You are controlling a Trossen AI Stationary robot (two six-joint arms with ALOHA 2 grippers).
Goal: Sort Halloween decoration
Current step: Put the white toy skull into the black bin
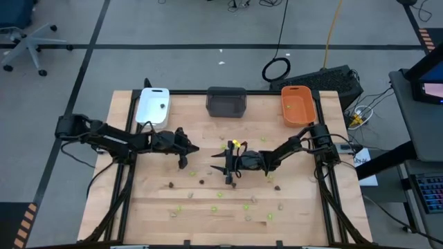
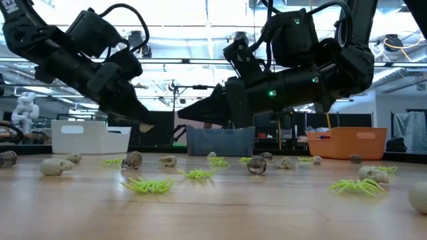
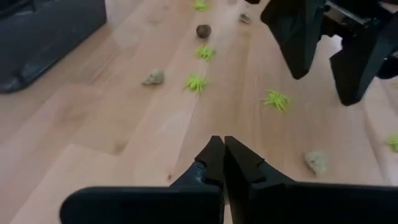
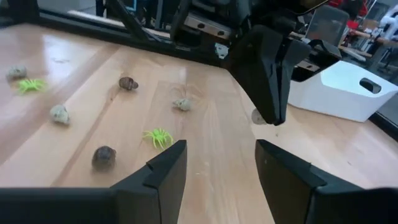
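High view: three trays line the far edge of the bench (image 1: 152,207). The white tray (image 1: 153,105) on the left holds one small dark speck, the dark grey tray (image 1: 226,102) in the middle shows nothing I can make out, and the orange tray (image 1: 298,104) on the right looks empty. The Halloween decoration (image 1: 220,195) lies scattered over the bench's middle and near half: lime green spiders, pale skulls, dark brown pieces. The left pincer (image 1: 185,151) hangs just in front of the white tray, clenched tight; whether it pinches anything, I cannot tell. The right pincer (image 1: 225,164) hovers mid-bench, released, fingers spread, empty.
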